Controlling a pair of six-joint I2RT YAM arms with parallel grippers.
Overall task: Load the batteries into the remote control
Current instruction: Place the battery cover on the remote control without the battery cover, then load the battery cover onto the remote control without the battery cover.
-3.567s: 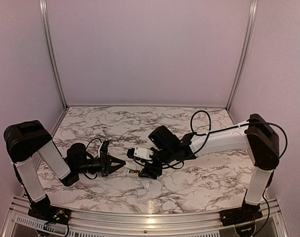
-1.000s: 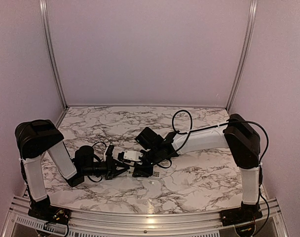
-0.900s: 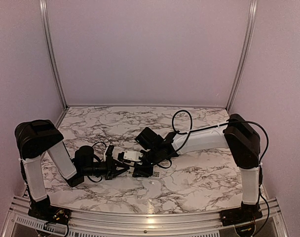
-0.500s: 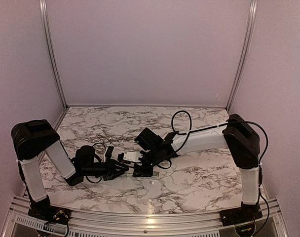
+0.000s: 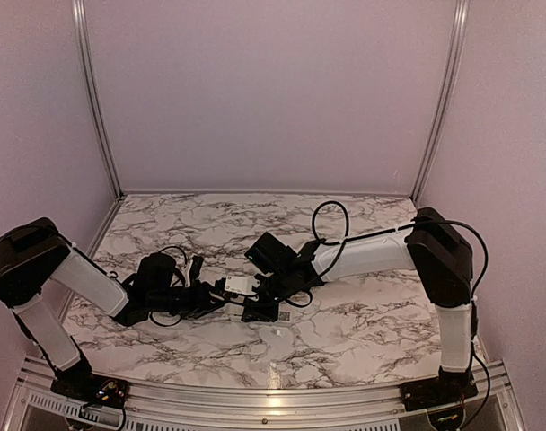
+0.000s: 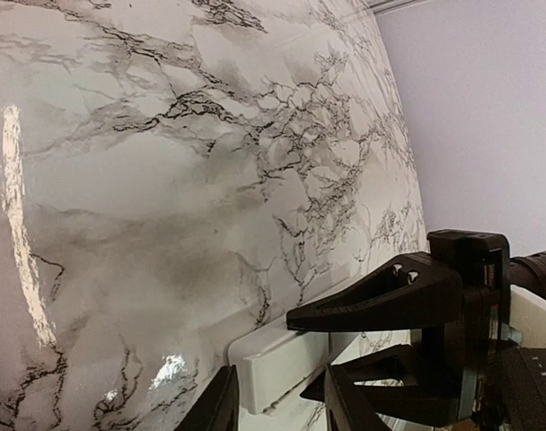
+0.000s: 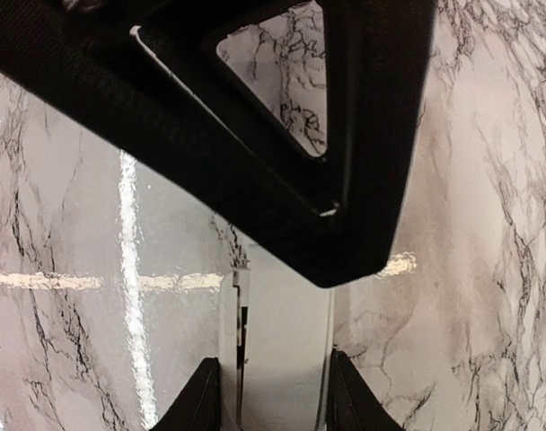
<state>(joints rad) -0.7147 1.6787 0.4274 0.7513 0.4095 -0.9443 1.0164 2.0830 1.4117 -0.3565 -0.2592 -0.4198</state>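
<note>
Top external, left claw (image 5: 221, 297) part open, right claw (image 5: 256, 303) gripping remote control (image 5: 240, 285), marble table (image 5: 372, 337)

I can read nothing for certain here. The only lettering I find is a short line of tiny white print on the black housing (image 6: 524, 386) at the lower right of my left wrist view, and it is too small and blurred to make out (a few pale strokes, letters or digits I cannot tell). The remote control (image 5: 241, 285) shows a small dark mark on its white face in the top view, too tiny to read, and in my right wrist view its white surface carries only a dark slit along one edge
</note>
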